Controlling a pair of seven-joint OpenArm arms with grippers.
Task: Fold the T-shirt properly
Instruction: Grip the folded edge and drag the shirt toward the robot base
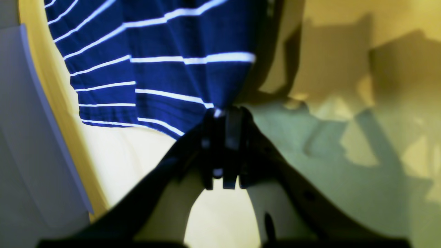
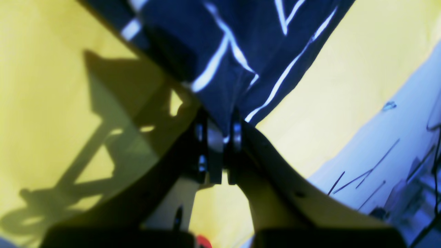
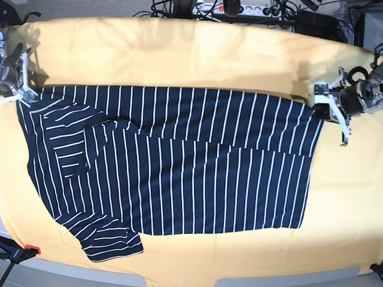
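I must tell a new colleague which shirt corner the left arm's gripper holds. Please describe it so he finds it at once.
On the yellow table lies the striped T-shirt, spread wide. Follow its far edge to the base view's right end, the hem side without sleeves. The left gripper is shut on that far corner; the near hem corner lies free.

Black fingers (image 2: 237,137), black curved gripper arms, small screws

The dark navy white-striped fabric T-shirt (image 3: 179,173) fills the frame's middle, edge to edge. Bare yellow table covering (image 3: 179,60) lies open along the top and bottom. Black cables (image 3: 239,9) crowd the upper edge.
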